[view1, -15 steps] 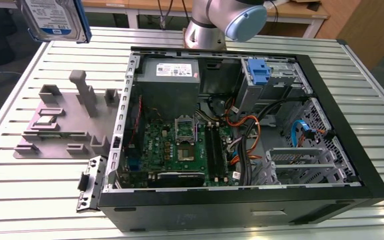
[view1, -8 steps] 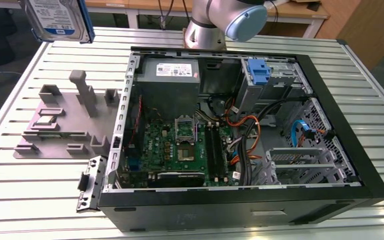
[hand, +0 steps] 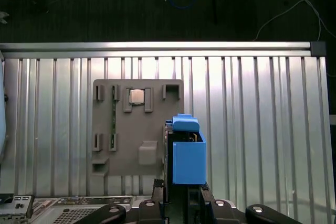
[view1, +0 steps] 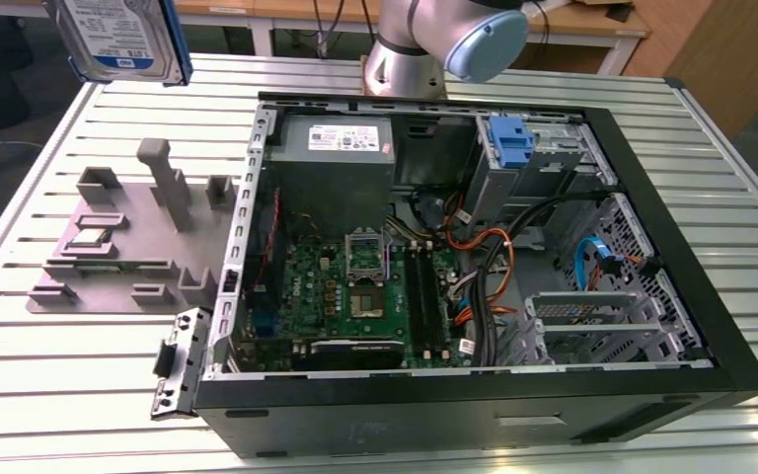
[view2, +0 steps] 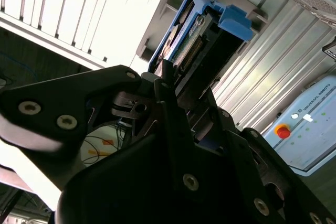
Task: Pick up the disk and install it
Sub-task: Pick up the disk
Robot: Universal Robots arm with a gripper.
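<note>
The gripper [view2: 178,85] is clamped on one end of the disk [view1: 122,39]. The disk hangs high over the table [view1: 37,395], toward the exterior view's left. It is above the grey fixture [hand: 137,129] and well apart from the open case [view1: 485,415].

This looks like the carry stage, with the disk lifted and not yet at the case. Doing it well probably means three things:
- Keep the squeeze firm.
- Keep the height until the disk is past the case wall.
- Turn the wrist slowly, so the disk does not slip or swing into the cables [view1: 485,257].

The disk stands on edge with its long axis roughly up and down, tilted a little. In the exterior view its labelled face is toward the camera. In both wrist views its blue-framed free end points away from the gripper, down toward the table.
</note>
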